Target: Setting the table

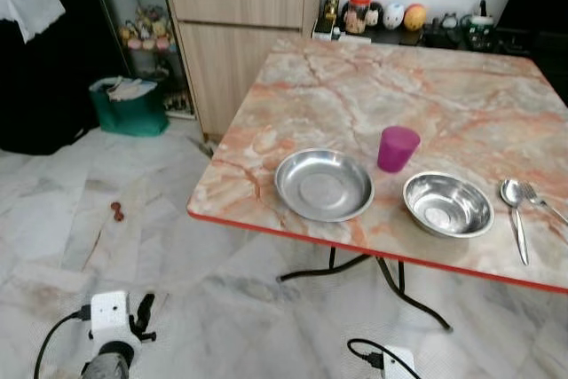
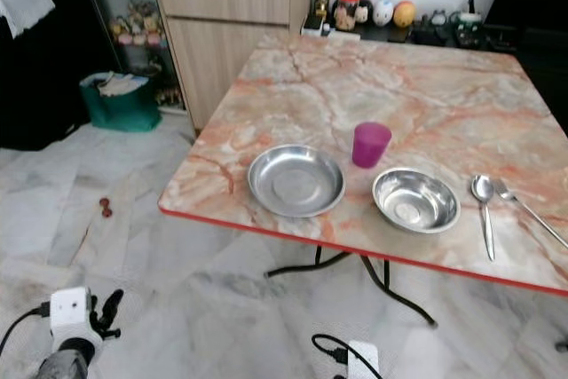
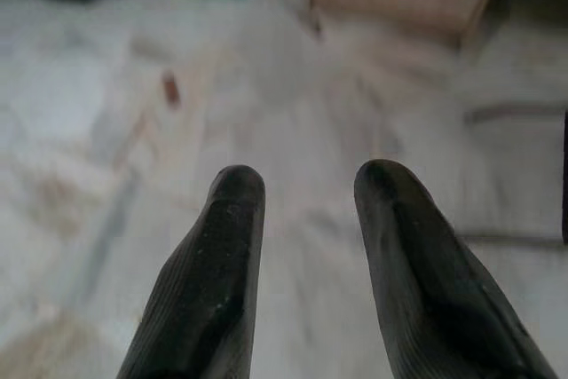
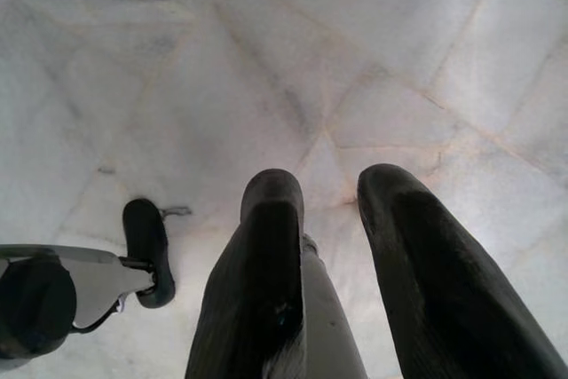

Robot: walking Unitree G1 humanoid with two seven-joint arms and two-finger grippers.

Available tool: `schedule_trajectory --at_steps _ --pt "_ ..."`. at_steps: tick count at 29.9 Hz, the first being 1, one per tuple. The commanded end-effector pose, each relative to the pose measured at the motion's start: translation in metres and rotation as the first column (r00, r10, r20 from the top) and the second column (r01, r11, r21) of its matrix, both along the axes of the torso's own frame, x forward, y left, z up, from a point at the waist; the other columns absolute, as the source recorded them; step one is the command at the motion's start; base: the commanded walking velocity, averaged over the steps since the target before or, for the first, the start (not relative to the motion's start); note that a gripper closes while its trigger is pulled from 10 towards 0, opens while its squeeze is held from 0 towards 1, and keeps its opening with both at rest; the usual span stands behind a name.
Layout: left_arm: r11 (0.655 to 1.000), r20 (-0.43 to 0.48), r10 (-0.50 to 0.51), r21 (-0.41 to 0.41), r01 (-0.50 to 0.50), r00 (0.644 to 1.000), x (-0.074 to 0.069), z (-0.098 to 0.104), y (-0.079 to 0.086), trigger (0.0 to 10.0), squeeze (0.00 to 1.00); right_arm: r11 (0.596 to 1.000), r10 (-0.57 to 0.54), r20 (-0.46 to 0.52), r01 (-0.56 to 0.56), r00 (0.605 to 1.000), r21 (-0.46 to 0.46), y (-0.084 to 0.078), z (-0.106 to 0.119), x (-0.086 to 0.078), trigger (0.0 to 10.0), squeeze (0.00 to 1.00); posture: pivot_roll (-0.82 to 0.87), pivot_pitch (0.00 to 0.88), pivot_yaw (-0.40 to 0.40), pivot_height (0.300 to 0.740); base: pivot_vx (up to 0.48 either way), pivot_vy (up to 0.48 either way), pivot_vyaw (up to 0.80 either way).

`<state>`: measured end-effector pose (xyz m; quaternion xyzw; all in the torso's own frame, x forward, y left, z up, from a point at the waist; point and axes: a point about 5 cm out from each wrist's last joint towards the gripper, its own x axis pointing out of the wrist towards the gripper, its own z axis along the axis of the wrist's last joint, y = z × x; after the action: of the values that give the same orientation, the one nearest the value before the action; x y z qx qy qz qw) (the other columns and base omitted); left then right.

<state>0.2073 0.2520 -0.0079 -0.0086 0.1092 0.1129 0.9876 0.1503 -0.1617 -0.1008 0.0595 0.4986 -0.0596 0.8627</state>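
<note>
Beside the bowl [image 1: 448, 204], a fork [image 1: 541, 201]

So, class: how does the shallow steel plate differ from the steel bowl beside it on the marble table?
The plate is wider and shallower with a flat base; the bowl is narrower and deeper. The plate sits to the robot's left of the purple cup, the bowl to its right. Both are shiny metal, upright and empty.

No legible txt anywhere.
</note>
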Motion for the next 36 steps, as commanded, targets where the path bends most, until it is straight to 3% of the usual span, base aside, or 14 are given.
schedule_trajectory --at_steps 1,4,5,7,12,16,22,31,36 --pt "0.999 0.106 0.045 0.006 -0.046 0.993 0.002 0.018 0.002 10.0 0.0 1.0 -0.013 -0.005 0.013 1.0 -0.003 -0.002 -0.001 -0.002 10.0 0.0 0.14 0.0 -0.04 0.74 0.0 0.0 0.0" --pt "0.998 0.206 0.056 0.011 -0.06 0.977 0.008 0.04 -0.001 10.0 0.0 1.0 -0.01 -0.007 0.01 1.0 -0.006 -0.003 -0.001 -0.003 10.0 0.0 0.16 0.0 -0.053 0.74 0.0 0.0 0.0" --pt "0.998 0.297 0.05 0.024 -0.06 0.954 0.019 0.065 -0.005 10.0 0.0 1.0 -0.011 -0.005 0.011 1.0 -0.008 -0.004 -0.001 -0.003 10.0 0.0 0.16 0.0 -0.06 0.74 0.0 0.0 0.0" --pt "0.998 0.372 0.027 0.042 -0.046 0.928 0.03 0.088 -0.011 10.0 0.0 1.0 -0.01 -0.003 0.01 1.0 -0.012 -0.006 -0.001 -0.003 10.0 0.0 0.17 0.0 -0.072 0.74 0.0 0.0 0.0" --pt "0.997 0.454 -0.059 0.062 0.035 0.889 0.057 0.119 -0.03 10.0 0.0 1.0 -0.021 0.003 0.021 1.0 -0.013 -0.008 -0.001 -0.004 10.0 0.0 0.14 0.0 -0.063 0.74 0.0 0.0 0.0" --pt "0.995 0.449 -0.097 0.05 0.083 0.888 0.061 0.123 -0.043 10.0 0.0 0.999 -0.041 0.004 0.041 0.999 -0.008 -0.009 -0.001 -0.005 10.0 0.0 0.12 0.0 -0.055 0.74 0.0 0.0 0.0" --pt "0.979 0.397 -0.202 0.049 0.199 0.895 0.057 0.12 -0.064 10.0 0.0 0.998 -0.057 -0.004 0.057 0.998 0.003 -0.006 -0.002 -0.008 10.0 0.0 0.11 0.0 -0.039 0.74 0.0 0.0 -0.46" --pt "0.975 0.384 -0.217 0.047 0.216 0.897 0.058 0.123 -0.066 10.0 0.0 0.999 -0.045 -0.016 0.045 0.999 0.015 0.002 -0.004 -0.012 10.0 0.0 0.11 0.0 -0.021 0.74 0.0 0.0 -0.72" --pt "0.971 0.386 -0.228 0.028 0.236 0.894 0.061 0.124 -0.076 10.0 0.0 1.0 -0.015 -0.011 0.015 1.0 0.009 0.003 -0.004 -0.011 10.0 0.0 0.08 0.0 -0.012 0.74 0.0 0.0 -0.72"
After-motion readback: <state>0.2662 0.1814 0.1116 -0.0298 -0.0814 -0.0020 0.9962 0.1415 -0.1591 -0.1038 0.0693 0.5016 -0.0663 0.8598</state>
